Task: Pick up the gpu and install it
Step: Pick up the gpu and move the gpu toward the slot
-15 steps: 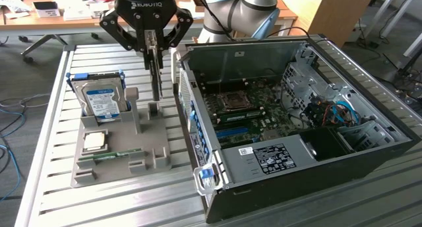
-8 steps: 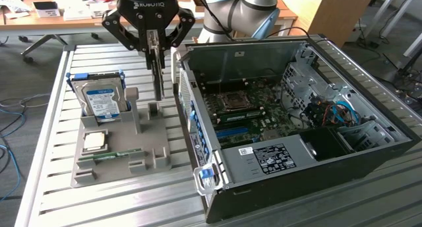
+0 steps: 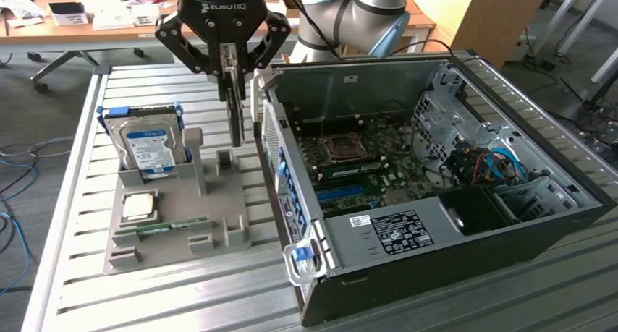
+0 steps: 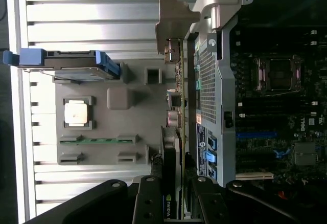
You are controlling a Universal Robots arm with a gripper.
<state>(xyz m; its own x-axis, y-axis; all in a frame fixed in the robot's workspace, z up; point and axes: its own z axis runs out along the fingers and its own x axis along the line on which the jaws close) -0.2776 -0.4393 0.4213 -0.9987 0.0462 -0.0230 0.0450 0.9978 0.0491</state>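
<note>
The gpu hangs edge-on as a thin dark card with my gripper shut on its upper part. It sits just above the grey holder tray, close beside the open computer case on that case's side toward the exterior view's left. In the wrist view the gpu runs lengthwise away from my gripper, with its grey metal bracket at the far end. The card lies between the tray and the case's perforated rear panel. The motherboard lies exposed inside the case.
On the tray stand a silver hard drive in a blue carrier, a square processor chip and a narrow green memory stick. A slatted metal table carries everything. The case wall rises right beside the card.
</note>
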